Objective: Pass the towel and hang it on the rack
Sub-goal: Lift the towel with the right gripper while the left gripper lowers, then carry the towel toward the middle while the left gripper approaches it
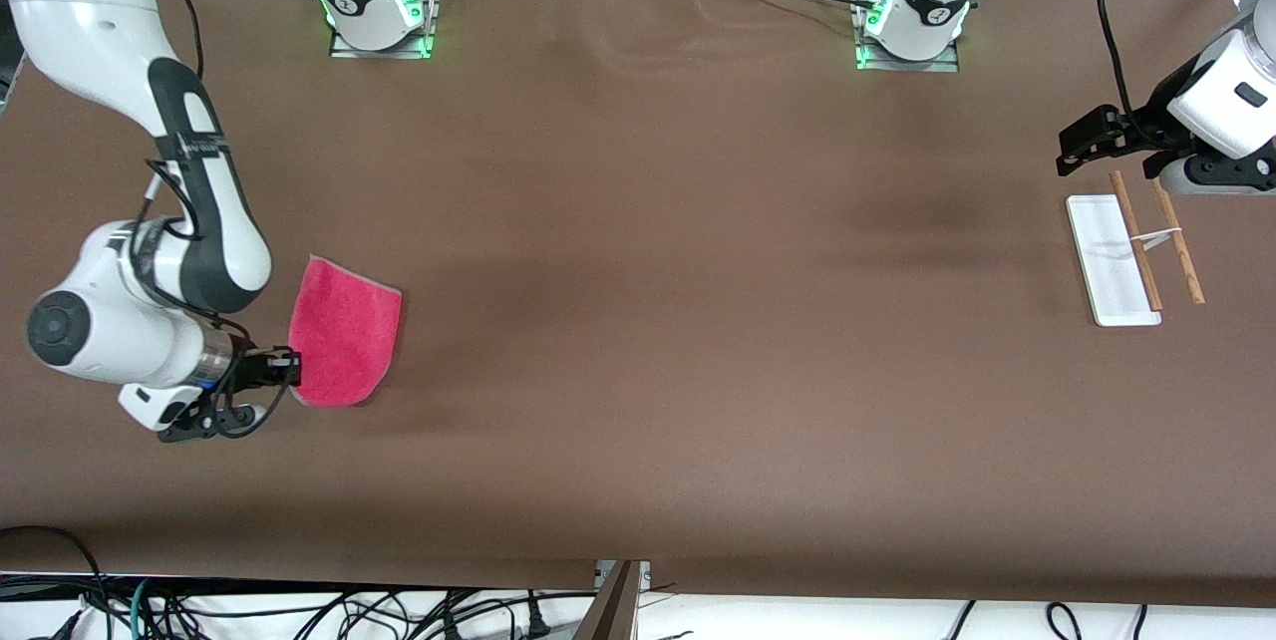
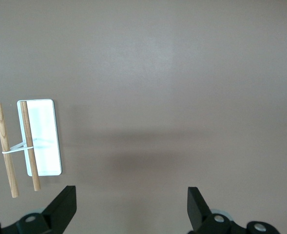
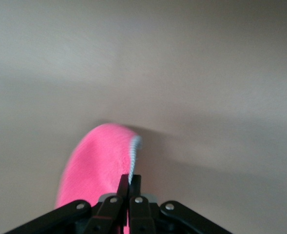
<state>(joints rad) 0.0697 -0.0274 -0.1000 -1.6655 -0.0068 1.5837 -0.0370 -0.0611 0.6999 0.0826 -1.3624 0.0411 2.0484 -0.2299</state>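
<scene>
The towel (image 1: pixel 343 333) is a pink-red fuzzy cloth with pale grey edging, at the right arm's end of the table. My right gripper (image 1: pixel 291 366) is shut on the towel's edge and holds that edge up off the table. In the right wrist view the towel (image 3: pixel 92 163) hangs forward from the shut fingers (image 3: pixel 129 183). The rack (image 1: pixel 1112 261) has a white base and two brown rods (image 1: pixel 1136 241), at the left arm's end. My left gripper (image 1: pixel 1082 144) is open and empty in the air beside the rack (image 2: pixel 38 136).
The brown table cloth (image 1: pixel 658 271) covers the whole table between towel and rack. Both arm bases (image 1: pixel 379 12) stand along the edge farthest from the front camera. Cables lie below the table's near edge (image 1: pixel 299 610).
</scene>
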